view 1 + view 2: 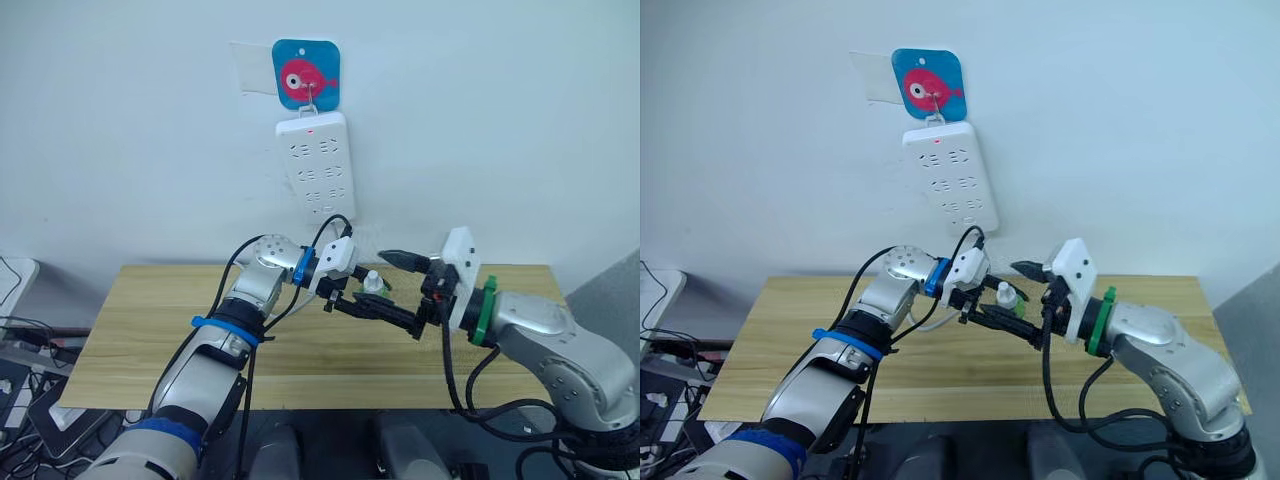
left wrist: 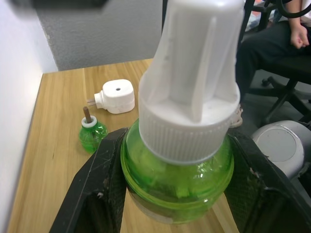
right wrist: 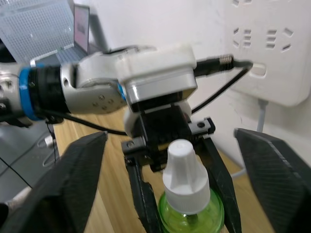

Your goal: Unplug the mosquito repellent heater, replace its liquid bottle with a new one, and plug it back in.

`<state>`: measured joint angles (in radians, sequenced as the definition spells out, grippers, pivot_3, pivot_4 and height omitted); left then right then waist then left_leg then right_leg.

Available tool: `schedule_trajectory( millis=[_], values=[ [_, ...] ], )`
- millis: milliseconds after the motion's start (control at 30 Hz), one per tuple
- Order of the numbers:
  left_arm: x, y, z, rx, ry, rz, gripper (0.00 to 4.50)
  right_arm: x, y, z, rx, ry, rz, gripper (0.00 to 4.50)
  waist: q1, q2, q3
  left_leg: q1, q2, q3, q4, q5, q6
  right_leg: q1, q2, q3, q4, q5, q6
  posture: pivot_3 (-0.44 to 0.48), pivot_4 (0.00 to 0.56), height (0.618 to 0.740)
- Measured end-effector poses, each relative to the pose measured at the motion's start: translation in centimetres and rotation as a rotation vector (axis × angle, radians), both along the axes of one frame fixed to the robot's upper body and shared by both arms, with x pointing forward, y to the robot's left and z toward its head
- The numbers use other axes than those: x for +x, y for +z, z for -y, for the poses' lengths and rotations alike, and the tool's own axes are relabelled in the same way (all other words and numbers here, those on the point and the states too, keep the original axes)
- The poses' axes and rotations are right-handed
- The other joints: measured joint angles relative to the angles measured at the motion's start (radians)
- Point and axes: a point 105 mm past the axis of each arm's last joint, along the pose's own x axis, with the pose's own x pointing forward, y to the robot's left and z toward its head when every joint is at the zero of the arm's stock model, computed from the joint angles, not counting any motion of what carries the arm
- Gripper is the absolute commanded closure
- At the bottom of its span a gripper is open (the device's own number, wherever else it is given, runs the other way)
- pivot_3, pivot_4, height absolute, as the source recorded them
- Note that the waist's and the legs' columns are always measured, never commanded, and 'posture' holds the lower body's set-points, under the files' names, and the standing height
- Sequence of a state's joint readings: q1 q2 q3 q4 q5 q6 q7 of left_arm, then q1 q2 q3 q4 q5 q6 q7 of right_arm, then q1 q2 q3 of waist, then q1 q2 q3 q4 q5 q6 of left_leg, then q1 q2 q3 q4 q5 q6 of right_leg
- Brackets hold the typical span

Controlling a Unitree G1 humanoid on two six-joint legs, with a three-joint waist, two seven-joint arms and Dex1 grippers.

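Two black-fingered grippers meet in the air over my long light wooden table (image 1: pixel 140 350). My left gripper (image 3: pixel 181 194) pinches a round green liquid bottle with a tall white ribbed cap (image 2: pixel 182 145), one finger on each side of its belly. My right gripper (image 1: pixel 395 285) is spread wide, with one finger on each side of the cap and bottle, and it touches nothing. Both sit just in front of the white wall, under the long white power strip (image 1: pixel 316 165) that hangs from a blue hook plate with a pink fish (image 1: pixel 306 74). A small red light glows at the strip's top. The small white rounded mosquito repellent heater (image 2: pixel 116 96) sits upright on the table near the wall, unplugged, with its metal prongs pointing sideways. Just beside it stands a second small green bottle with a brown wick and no cap (image 2: pixel 91 134); I cannot tell if they touch. The tabletop has lots of open room on both ends. From my head views, my arms hide the heater and that second bottle. A seated person's hand (image 2: pixel 298 35) shows past the table's right end, cut off by the edge.
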<state>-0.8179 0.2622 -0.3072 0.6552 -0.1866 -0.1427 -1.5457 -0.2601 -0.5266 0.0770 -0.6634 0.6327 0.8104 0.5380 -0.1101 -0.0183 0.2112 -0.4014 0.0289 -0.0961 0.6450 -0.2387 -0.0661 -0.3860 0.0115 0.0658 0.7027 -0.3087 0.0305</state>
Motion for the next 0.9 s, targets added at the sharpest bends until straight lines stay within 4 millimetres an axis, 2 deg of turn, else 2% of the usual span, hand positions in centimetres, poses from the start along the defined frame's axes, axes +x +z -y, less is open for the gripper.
schedule_trajectory(
  millis=[267,333,433,500,633,733,833,900],
  values=[
    [-0.1,-0.1,0.0,0.009,-0.011,-0.001,2.22,0.6,-0.5,0.0,-0.047,-0.003,0.015,3.74,-0.001,0.000,0.000,0.000,0.000,0.000,0.000,0.000,0.000,0.000,0.000,0.000,0.000,0.000,0.000,-0.112,0.167,0.740],
    [-0.1,-0.2,-0.1,0.015,-0.011,-0.002,2.22,0.4,-0.3,-0.1,-0.041,0.011,0.029,4.18,-0.001,0.000,0.000,0.000,0.000,0.000,0.000,0.000,0.000,0.000,0.000,0.000,0.000,0.000,0.000,-0.112,0.167,0.740],
    [-0.1,-0.2,-0.1,0.013,-0.010,-0.006,2.22,0.5,-0.2,-0.1,-0.033,0.010,0.031,4.18,-0.001,0.000,0.000,0.000,0.000,0.000,0.000,0.000,0.000,0.000,0.000,0.000,0.000,0.000,0.000,-0.112,0.167,0.740],
    [-0.1,-0.2,-0.1,0.014,-0.007,-0.004,2.22,0.5,0.7,-0.4,0.010,0.020,0.045,4.18,-0.001,0.000,0.000,0.000,0.000,0.000,0.000,0.000,0.000,0.000,0.000,0.000,0.000,0.000,0.000,-0.112,0.167,0.740],
    [0.0,-0.6,-0.3,0.021,-0.005,0.004,2.22,0.4,4.6,-0.4,0.109,0.034,0.137,4.18,-0.001,0.000,0.000,0.000,0.000,-0.001,0.000,0.000,0.000,0.000,0.000,0.000,0.000,0.000,0.000,-0.111,0.171,0.740],
    [0.2,-0.8,-0.4,0.026,0.012,0.010,2.22,0.4,6.6,0.2,0.166,0.003,0.171,4.18,-0.001,0.000,0.000,0.000,0.000,-0.001,0.000,0.000,0.000,0.000,0.000,0.000,0.000,0.000,0.000,-0.110,0.172,0.740],
    [0.3,-1.2,-0.9,0.033,0.033,-0.001,2.22,0.6,6.8,1.6,0.174,-0.076,0.166,4.18,0.001,0.000,0.000,0.000,0.000,0.000,0.000,0.000,0.000,0.000,0.000,0.000,0.000,0.000,0.000,-0.109,0.173,0.740],
    [0.3,-1.6,-1.6,0.037,0.056,-0.012,2.22,1.2,5.3,3.1,0.143,-0.175,0.138,4.18,0.002,0.000,0.000,0.000,0.000,0.000,-0.001,0.000,0.000,0.000,0.000,0.000,0.000,0.000,0.000,-0.109,0.174,0.740]
  ],
)
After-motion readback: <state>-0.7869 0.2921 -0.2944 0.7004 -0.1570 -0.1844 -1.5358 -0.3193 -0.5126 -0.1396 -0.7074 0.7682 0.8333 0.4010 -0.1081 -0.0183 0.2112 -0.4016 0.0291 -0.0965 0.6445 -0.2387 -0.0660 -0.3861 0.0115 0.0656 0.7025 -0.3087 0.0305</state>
